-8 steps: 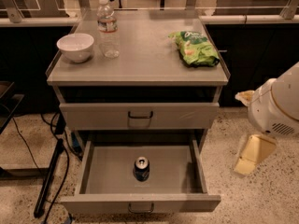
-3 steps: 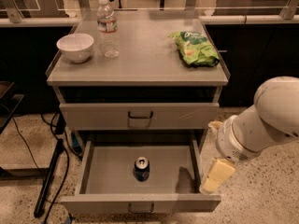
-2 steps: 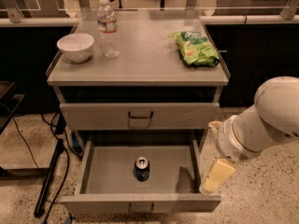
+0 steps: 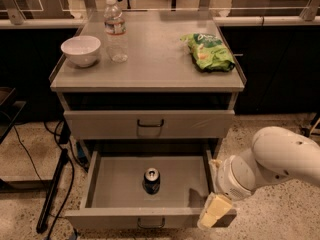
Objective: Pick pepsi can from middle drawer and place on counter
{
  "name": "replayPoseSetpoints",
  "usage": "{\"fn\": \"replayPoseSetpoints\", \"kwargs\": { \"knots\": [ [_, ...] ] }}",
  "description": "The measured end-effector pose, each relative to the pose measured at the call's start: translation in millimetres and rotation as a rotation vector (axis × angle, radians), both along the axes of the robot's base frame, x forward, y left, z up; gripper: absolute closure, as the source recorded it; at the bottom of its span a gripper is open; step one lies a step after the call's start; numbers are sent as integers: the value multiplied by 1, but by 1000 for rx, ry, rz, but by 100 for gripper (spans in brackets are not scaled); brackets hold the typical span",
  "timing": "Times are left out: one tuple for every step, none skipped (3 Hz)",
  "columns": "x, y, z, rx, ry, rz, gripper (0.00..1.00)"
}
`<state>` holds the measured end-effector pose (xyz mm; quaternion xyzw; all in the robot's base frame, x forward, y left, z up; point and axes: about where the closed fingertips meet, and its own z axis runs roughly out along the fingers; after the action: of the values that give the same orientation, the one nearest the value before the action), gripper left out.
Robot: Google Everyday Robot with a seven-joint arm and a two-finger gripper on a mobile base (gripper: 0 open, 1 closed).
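Observation:
The pepsi can [image 4: 151,180] stands upright in the middle of the open middle drawer [image 4: 100,184], silver top up. The counter [image 4: 155,59] is the flat grey cabinet top above. My gripper [image 4: 214,211] hangs at the drawer's front right corner, to the right of the can and apart from it. The white arm [image 4: 280,159] comes in from the right edge.
On the counter stand a white bowl [image 4: 80,50], a clear water bottle [image 4: 115,30] and a green chip bag [image 4: 208,51]. A shut drawer [image 4: 150,124] sits above the open one. Cables and a black stand [image 4: 52,189] lie on the floor at left.
The arm has come in from the right toward the drawer's front right corner since the earliest frame. It has moved lower over the last second. The can has not moved.

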<state>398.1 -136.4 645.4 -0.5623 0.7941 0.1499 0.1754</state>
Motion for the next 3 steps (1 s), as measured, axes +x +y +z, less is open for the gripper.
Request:
{"fn": "replayPoseSetpoints", "kwargs": {
  "knots": [
    [0,0,0,0,0,0,0],
    [1,12,-28,35,3,-30,0],
    [31,32,-92,104,1,-72,0]
  ]
}}
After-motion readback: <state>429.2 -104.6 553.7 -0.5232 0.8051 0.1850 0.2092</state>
